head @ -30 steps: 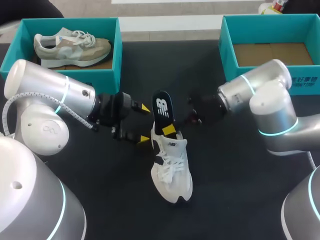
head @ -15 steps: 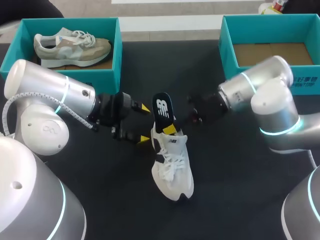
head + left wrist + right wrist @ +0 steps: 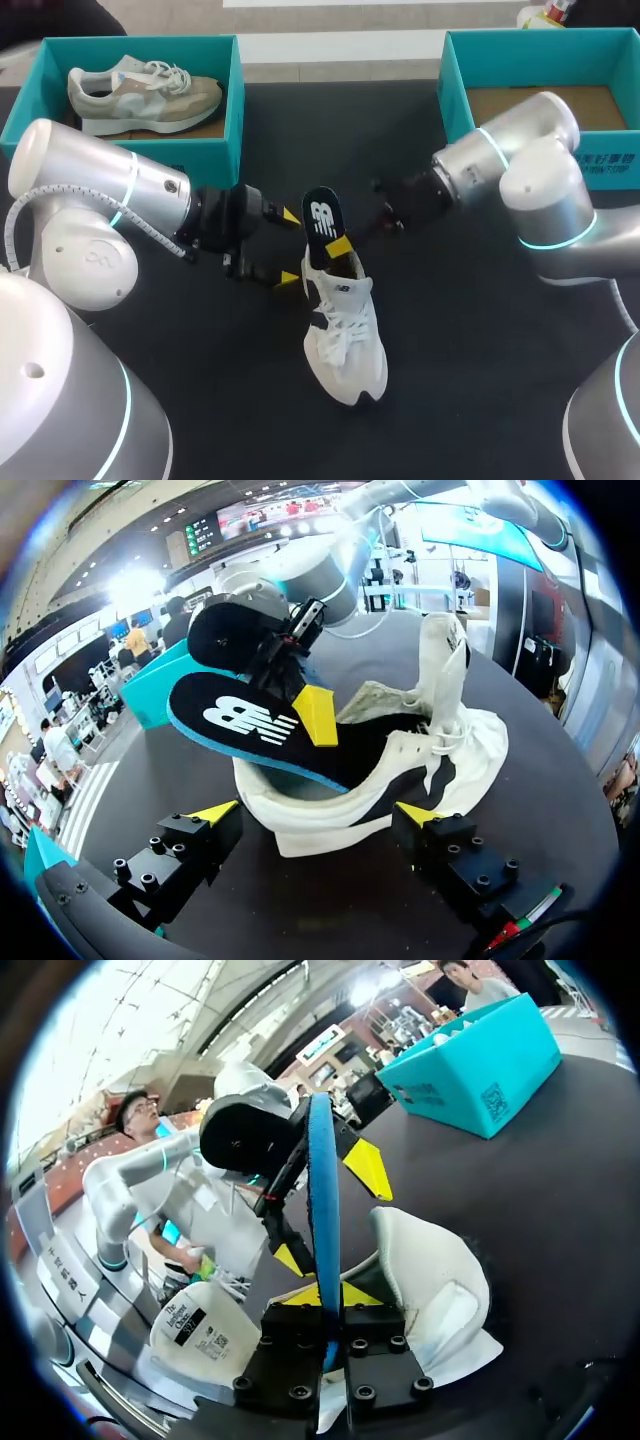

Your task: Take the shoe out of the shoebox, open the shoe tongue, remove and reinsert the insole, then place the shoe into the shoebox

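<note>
Right arm (image 3: pixel 520 170): wrist drawn slightly back since a second ago, the black blue-edged insole (image 3: pixel 322 222) staying nearly in place.
White lace-up sneaker (image 3: pixel 345 330): on the table (image 3: pixel 480 380) between the arms, toe toward me, heel at the grippers.
Insole: stands out of the heel opening, long axis upward.
Left gripper (image 3: pixel 290 248): wide open, beside the heel.
Right gripper (image 3: pixel 340 247): clamped on the insole; nearer arm.
Right wrist view: alone shows the insole edge-on between fingers.

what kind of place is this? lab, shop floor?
Likely a robot demo booth at a trade show: two arms at a black table, teal shoeboxes, right end effector gripping an insole in a white shoe.
</note>
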`<state>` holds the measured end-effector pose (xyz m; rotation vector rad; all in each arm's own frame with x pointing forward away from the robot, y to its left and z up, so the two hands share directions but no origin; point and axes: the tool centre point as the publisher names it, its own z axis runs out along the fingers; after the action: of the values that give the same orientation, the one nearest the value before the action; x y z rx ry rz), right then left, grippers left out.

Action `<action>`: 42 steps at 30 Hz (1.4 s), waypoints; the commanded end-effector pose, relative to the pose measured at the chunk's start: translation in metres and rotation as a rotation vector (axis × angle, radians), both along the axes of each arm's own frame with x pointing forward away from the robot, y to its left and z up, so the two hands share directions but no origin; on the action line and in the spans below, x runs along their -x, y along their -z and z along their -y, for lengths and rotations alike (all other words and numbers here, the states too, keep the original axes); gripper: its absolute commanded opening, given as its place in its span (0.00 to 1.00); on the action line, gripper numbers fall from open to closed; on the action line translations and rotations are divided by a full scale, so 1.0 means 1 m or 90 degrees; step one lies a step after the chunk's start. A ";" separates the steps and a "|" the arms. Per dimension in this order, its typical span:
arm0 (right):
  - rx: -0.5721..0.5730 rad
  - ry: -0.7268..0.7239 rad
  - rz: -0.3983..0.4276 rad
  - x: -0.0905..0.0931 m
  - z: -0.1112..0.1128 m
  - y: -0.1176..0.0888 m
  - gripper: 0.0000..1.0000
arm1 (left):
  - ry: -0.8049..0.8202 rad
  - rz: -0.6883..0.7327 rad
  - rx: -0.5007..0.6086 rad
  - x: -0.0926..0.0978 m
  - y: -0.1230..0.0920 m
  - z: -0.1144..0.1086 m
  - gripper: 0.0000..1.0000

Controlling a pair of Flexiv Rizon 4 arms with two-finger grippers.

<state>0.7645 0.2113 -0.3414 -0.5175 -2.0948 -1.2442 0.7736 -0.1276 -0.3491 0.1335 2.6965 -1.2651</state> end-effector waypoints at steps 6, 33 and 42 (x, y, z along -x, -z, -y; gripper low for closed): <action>0.005 -0.003 -0.046 0.015 -0.003 0.015 0.00 | 0.000 0.000 -0.003 0.000 0.000 0.001 1.00; 0.001 0.011 -0.014 0.003 -0.002 0.005 0.25 | 0.000 0.000 -0.003 0.000 0.000 0.001 1.00; 0.001 0.005 -0.011 0.000 -0.007 0.001 0.24 | 0.000 0.000 -0.003 0.000 0.000 0.001 1.00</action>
<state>0.7621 0.2132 -0.3414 -0.5388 -2.0798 -1.2462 0.7736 -0.1275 -0.3491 0.1335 2.6965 -1.2651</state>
